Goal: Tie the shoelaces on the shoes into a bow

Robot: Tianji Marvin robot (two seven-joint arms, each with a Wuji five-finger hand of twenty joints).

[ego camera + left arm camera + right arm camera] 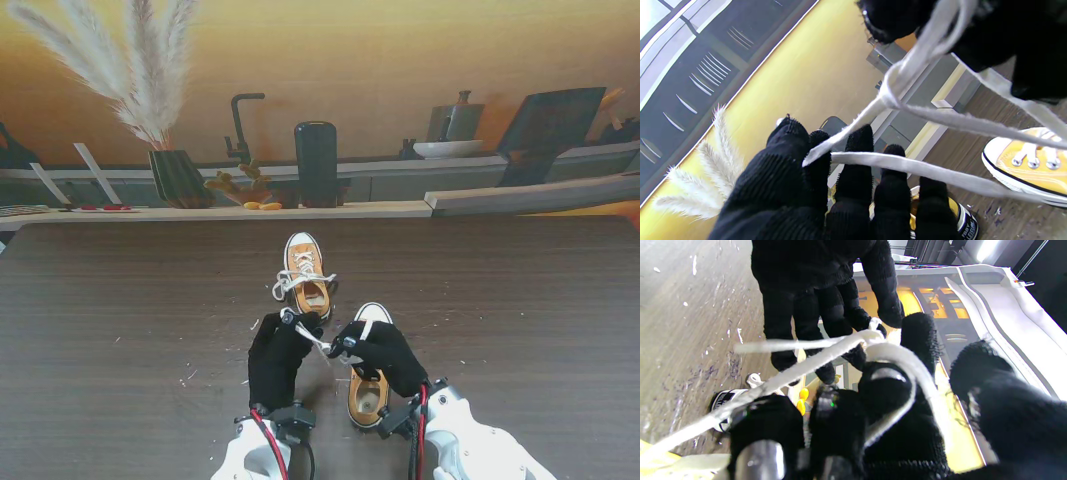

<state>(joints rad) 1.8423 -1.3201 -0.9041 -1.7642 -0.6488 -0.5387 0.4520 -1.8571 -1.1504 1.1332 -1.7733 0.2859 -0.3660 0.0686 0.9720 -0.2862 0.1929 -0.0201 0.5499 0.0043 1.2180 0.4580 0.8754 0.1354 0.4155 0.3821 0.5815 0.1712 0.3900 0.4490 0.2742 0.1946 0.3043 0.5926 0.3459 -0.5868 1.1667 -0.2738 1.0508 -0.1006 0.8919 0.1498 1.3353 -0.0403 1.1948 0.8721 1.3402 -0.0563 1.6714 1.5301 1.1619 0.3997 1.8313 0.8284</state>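
Observation:
Two yellow canvas shoes stand on the dark table. The far shoe (pixel 303 275) has its white laces lying in a loose bow. My right hand (pixel 380 352) partly covers the near shoe (pixel 368 385). My left hand (pixel 280 355) is just left of it, and a white lace (pixel 315 340) stretches between the two hands above the shoe. In the left wrist view a lace lies across the left hand's partly open fingers, and the strands cross at a knot (pixel 888 96). In the right wrist view a lace loop (pixel 903 356) wraps over the right hand (pixel 900 413).
A shelf runs along the table's far edge with a pampas grass vase (pixel 178 175), a black cylinder (pixel 316 163), a black tap (pixel 240 125) and small yellow items (pixel 262 205). White flecks dot the wooden table top (pixel 120 320).

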